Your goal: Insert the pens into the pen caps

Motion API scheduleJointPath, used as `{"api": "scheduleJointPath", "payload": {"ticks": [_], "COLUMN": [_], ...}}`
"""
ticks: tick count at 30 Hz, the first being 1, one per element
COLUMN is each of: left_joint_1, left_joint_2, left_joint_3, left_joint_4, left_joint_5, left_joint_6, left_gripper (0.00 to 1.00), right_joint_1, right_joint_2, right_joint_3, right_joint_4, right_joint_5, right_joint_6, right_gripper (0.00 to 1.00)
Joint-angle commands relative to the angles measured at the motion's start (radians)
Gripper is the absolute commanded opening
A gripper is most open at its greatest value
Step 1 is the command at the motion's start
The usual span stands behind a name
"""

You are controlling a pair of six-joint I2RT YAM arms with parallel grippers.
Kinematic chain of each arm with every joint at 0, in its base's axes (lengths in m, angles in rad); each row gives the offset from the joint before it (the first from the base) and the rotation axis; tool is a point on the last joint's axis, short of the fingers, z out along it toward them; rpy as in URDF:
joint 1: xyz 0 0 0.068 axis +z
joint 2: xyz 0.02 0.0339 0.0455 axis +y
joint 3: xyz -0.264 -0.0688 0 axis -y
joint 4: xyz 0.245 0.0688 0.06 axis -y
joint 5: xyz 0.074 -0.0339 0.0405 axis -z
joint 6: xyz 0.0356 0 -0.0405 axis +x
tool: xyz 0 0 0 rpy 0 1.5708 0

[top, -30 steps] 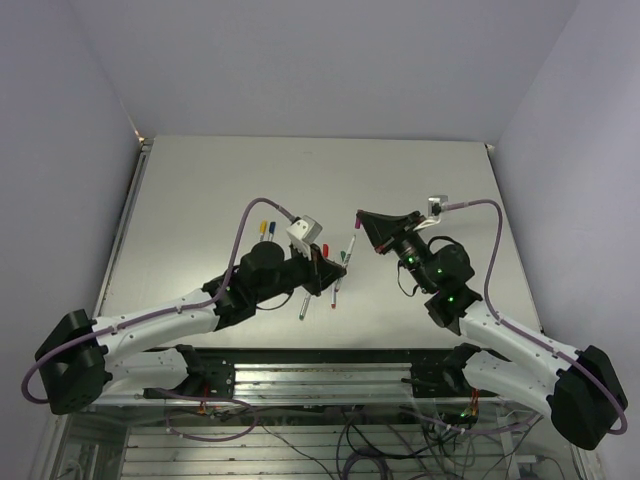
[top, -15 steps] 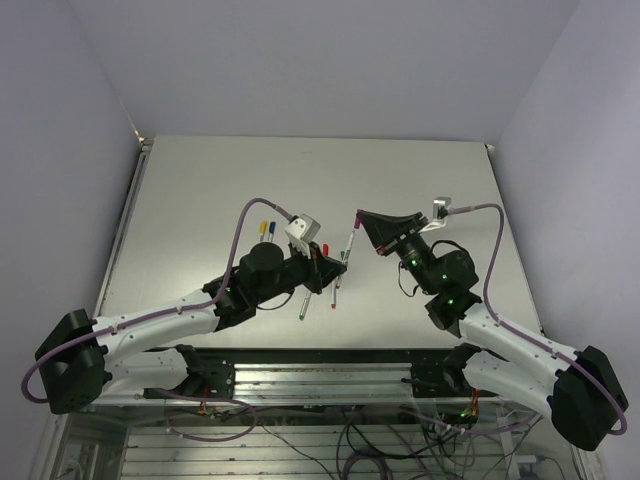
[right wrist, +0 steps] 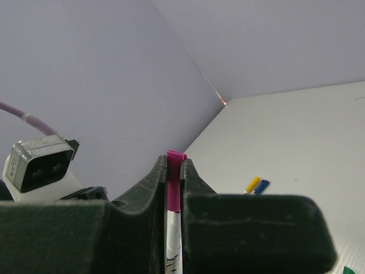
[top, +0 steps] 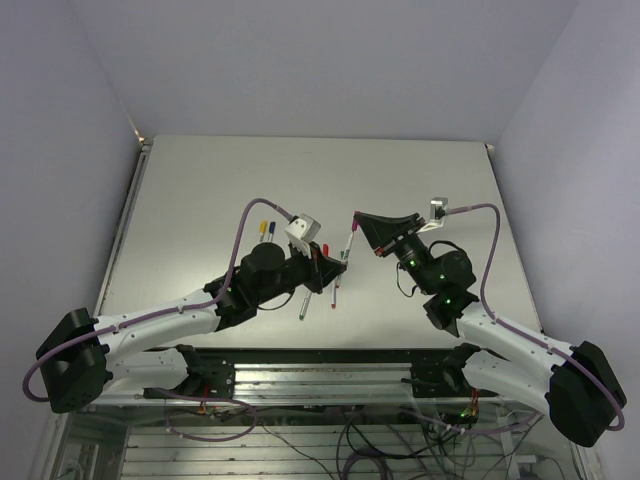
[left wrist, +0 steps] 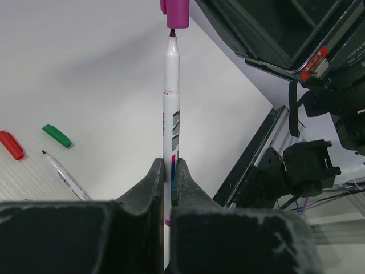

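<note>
My left gripper [left wrist: 169,165] is shut on a white-barrelled pen [left wrist: 171,108] that points away from it, held above the table. The pen's dark tip sits right at the mouth of a purple pen cap [left wrist: 177,12]. My right gripper [right wrist: 173,162] is shut on that purple cap [right wrist: 174,188], and the pen's nose [right wrist: 173,245] shows just below it between the fingers. From above, the left gripper [top: 335,265], the pen [top: 348,245] and the right gripper [top: 357,218] meet over the table's middle.
A red cap [left wrist: 11,145], a green cap [left wrist: 57,136] and a loose uncapped pen [left wrist: 65,177] lie on the table under the left arm. Two pens with a yellow [top: 264,229] and a blue cap [top: 272,230] lie at the back left. One more pen lies near the front.
The right gripper has moved slightly left with the purple cap, closing onto the tip of the pen in the left gripper. Both grips are unchanged.
</note>
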Motion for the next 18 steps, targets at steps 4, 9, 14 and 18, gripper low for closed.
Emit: {"api": "scheduleJointPath", "payload": {"ticks": [4, 9, 14, 18], "left_joint_1": [-0.008, -0.008, -0.007, -0.007], "left_joint_2": [-0.015, -0.011, -0.003, -0.005], "left_joint_3": [0.014, 0.021, 0.02, 0.015], "left_joint_4": [0.04, 0.036, 0.052, 0.074], "left_joint_5": [-0.028, -0.025, -0.022, -0.023], "left_joint_6": [0.005, 0.007, 0.0, -0.013], "left_gripper": [0.07, 0.07, 0.07, 0.07], "right_joint_1": [-0.001, 0.001, 0.009, 0.022], "right_joint_2": [-0.002, 0.006, 0.027, 0.046], "right_joint_3": [-0.015, -0.024, -0.04, -0.05], "right_joint_4": [0.038, 0.047, 0.072, 0.086], "right_joint_5": [-0.012, -0.021, -0.028, -0.04], "right_joint_6": [0.006, 0.012, 0.024, 0.023], "right_gripper": [0.0, 0.0, 0.0, 0.0]}}
